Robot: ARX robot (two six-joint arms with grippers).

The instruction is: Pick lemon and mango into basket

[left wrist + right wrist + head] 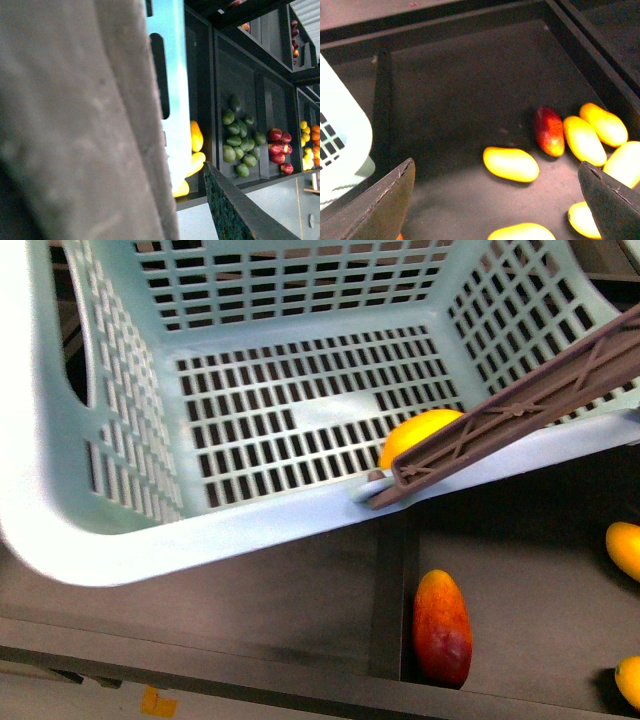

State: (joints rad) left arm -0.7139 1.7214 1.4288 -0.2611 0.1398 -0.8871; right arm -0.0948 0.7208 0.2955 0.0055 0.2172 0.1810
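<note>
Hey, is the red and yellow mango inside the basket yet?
No, the mango lies on the dark tray outside the basket, in front of its near rim.

The basket (200,550) is pale blue-green plastic with slotted walls and floor. It stands upright and open, and its brown handle (520,410) is raised, held up by the left gripper. The lemon (420,432), yellow-orange, rests on the basket floor at the near right corner, partly hidden by the handle. The mango (441,625), long, red and yellow, lies outside in the dark tray (520,570), near the basket's near rim.
</note>
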